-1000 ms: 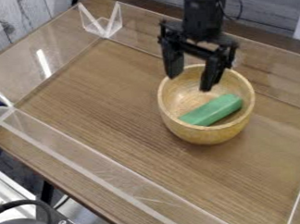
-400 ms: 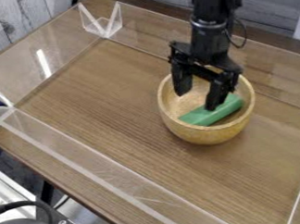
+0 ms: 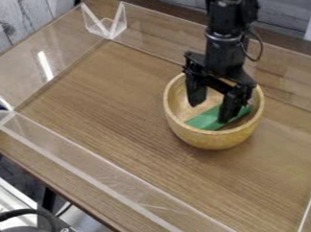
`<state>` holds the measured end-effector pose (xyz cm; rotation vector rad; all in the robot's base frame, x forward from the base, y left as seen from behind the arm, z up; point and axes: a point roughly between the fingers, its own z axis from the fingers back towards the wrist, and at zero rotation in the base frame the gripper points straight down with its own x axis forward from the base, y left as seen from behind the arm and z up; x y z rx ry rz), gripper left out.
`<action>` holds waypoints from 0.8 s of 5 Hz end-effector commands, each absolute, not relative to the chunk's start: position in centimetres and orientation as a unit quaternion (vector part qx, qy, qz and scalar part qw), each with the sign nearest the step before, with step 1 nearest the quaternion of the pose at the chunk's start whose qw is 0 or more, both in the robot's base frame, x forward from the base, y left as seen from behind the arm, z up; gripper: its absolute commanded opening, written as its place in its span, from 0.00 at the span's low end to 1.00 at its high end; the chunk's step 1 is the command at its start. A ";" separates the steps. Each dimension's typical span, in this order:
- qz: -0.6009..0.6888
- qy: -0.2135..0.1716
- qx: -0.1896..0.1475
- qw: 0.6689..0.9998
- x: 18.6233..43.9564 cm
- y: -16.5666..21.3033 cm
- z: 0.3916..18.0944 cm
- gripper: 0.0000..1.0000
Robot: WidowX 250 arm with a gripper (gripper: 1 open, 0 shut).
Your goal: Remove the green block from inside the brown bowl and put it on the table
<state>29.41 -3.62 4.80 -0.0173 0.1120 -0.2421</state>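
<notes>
While the black gripper [image 3: 215, 99] hung spread wide inside the round tan wooden bowl [image 3: 194, 131], the small bright green rectangular block [image 3: 211, 117] lay between its fingers. Its long axis ran from the bowl's near left up toward its far right.

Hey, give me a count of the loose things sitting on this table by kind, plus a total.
Green block: 1, lying inside the bowl
Brown bowl: 1, standing on the table
Total: 2
</notes>
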 end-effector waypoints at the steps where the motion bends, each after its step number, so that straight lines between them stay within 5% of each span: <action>1: -0.136 0.022 -0.010 0.990 30.5 -4.0 5.8 1.00; 4: -0.155 -0.001 -0.017 0.988 31.3 -4.1 5.2 1.00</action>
